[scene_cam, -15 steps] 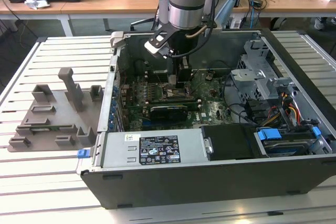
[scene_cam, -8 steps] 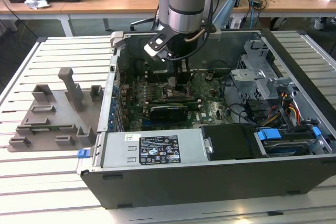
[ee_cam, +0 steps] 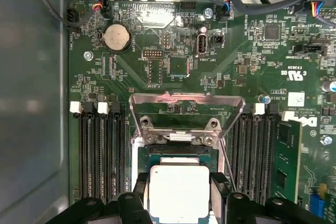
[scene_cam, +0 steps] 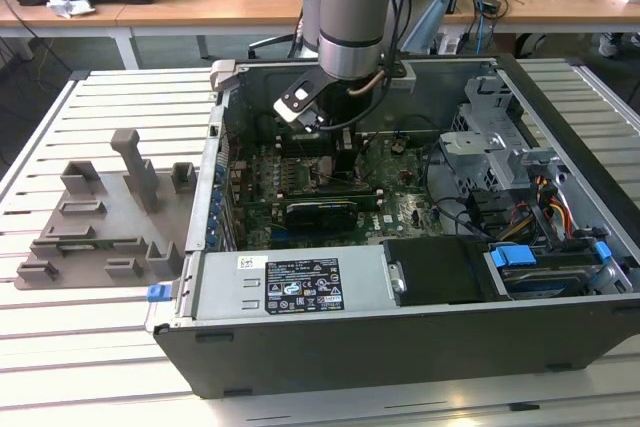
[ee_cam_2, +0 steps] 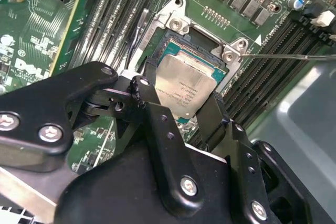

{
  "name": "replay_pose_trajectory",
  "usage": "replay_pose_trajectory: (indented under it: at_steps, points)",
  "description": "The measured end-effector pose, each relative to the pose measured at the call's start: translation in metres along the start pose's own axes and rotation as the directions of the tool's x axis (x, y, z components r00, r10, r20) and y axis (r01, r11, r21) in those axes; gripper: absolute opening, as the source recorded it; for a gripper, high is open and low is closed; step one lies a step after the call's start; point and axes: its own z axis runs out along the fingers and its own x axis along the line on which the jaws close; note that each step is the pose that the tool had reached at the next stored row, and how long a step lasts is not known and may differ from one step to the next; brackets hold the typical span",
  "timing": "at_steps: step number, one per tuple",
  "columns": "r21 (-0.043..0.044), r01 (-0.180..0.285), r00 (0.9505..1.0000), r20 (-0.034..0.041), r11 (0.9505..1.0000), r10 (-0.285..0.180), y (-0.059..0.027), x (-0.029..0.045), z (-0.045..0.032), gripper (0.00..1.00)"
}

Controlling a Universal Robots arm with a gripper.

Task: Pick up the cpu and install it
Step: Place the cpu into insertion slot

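Tool (ee_cam_2: 181, 98) holding cpu (ee_cam: 178, 192) at socket (ee_cam_2: 176, 23), exterior view, case (scene_cam: 400, 347)

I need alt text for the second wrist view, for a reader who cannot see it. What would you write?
A black claw grips the cpu, a silvery square chip, by two opposite edges over the open socket frame of a green motherboard. Whether the chip is already seated cannot be told. Dark memory slots run beside the socket.
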Motion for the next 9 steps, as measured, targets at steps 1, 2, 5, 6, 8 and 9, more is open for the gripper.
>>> replay_pose_trajectory:
  at_steps: [1,2,5,6,8,9]
  points:
    - [0.0,0.0,1.0,0.0,1.0,0.0,-0.0001,0.0,0.0007,0.55]
    - [0.0,-0.001,1.0,0.0001,1.0,0.001,-0.0003,0.0,0.0013,0.55]
    - [0.0,-0.001,1.0,0.0002,1.0,0.001,-0.0005,0.0,0.0048,0.55]
    - [0.0,-0.001,1.0,0.0001,1.0,0.001,-0.0005,0.0,0.0061,0.55]
    - [0.0001,-0.001,1.0,0.0005,1.0,0.001,-0.0005,-0.0001,0.0065,0.55]
    - [0.0001,-0.001,1.0,0.0005,1.0,0.001,-0.0005,-0.0001,0.0065,0.55]
